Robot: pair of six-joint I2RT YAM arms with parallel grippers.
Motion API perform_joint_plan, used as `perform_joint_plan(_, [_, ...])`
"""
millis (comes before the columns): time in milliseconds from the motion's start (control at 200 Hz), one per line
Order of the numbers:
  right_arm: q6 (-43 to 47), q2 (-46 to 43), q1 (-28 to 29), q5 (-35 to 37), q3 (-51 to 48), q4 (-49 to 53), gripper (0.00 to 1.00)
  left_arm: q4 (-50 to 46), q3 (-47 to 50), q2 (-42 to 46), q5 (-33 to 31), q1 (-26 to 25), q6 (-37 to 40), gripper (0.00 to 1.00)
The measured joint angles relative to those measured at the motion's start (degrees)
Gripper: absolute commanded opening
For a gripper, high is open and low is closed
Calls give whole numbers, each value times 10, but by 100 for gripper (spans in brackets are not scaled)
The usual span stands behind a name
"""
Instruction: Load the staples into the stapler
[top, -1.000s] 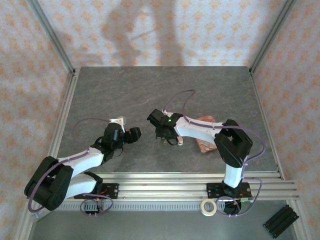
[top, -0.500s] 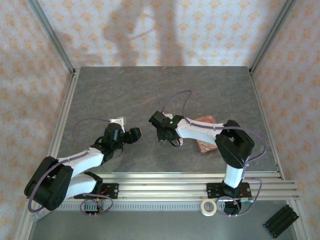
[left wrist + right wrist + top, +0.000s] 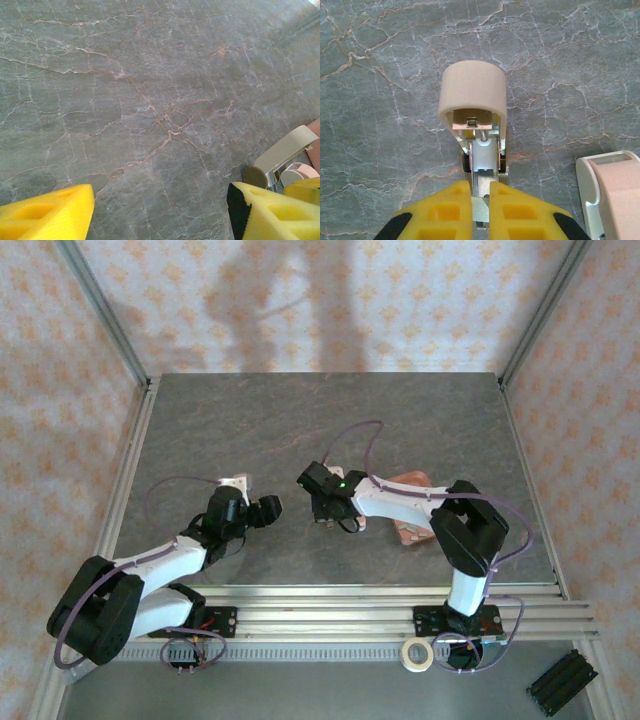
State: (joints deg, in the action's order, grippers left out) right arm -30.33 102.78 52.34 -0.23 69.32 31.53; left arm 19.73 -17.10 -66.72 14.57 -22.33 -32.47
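grey marbled table (image 3: 300, 430); your right gripper (image 3: 480, 192) is pinched together on a thin grey strip of staples (image 3: 480, 212); the stapler (image 3: 475, 100) lies just ahead of its fingertips, beige lid raised; your left gripper (image 3: 160, 210) stands apart, holding nothing; stapler off to its right

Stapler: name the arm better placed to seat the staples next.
Right. The right gripper is shut on what looks like the staples, lined up at the channel of the open stapler. The left gripper is open and empty, with the stapler off to its side.
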Motion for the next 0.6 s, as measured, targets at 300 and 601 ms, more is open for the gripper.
perform_joint_plan(300, [0, 2, 0, 0, 0, 0, 11, 0, -1, 0, 0, 0, 0, 72])
perform_joint_plan(601, [0, 12, 0, -2, -1, 0, 11, 0, -1, 0, 0, 0, 0, 72])
